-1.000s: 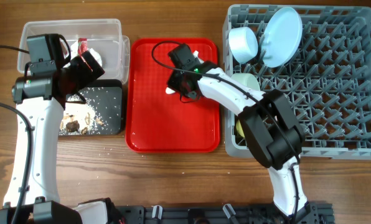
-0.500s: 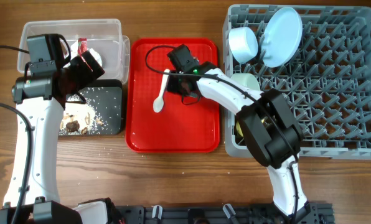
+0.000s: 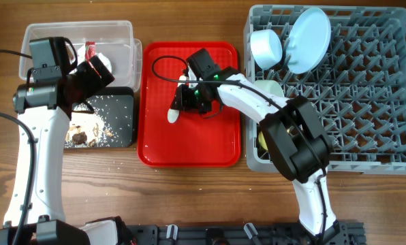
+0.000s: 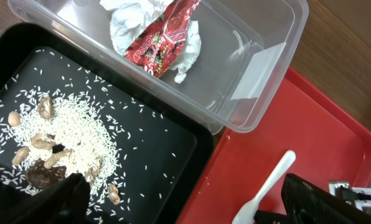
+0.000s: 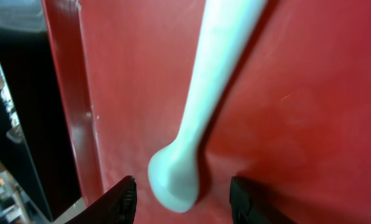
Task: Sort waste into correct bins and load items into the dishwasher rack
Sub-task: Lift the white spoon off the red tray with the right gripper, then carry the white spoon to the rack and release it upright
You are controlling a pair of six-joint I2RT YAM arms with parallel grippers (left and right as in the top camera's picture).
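A white plastic spoon (image 3: pixel 174 109) lies on the flat red tray (image 3: pixel 189 146). My right gripper (image 3: pixel 188 100) is open and low over it; in the right wrist view the fingers (image 5: pixel 184 202) straddle the spoon's rounded end (image 5: pixel 175 177) without closing. My left gripper (image 3: pixel 96 71) is open and empty above the clear tub (image 3: pixel 125 30) and the black tray (image 3: pixel 121 102). The tub holds crumpled white paper with a red wrapper (image 4: pixel 157 34). The black tray holds rice grains and brown food scraps (image 4: pixel 45 146). The grey rack (image 3: pixel 366 102) holds the plate (image 3: pixel 308 39) and a bowl (image 3: pixel 266 47).
A second pale bowl (image 3: pixel 270 88) and a yellowish cup (image 3: pixel 262 141) sit at the rack's left side, partly behind my right arm. The tub, black tray, red tray and rack stand side by side on the wooden table (image 3: pixel 189 197). No fork shows.
The spoon came into full view on the red tray as my right gripper drew back, then the gripper moved left and down over it. The left arm has not moved.
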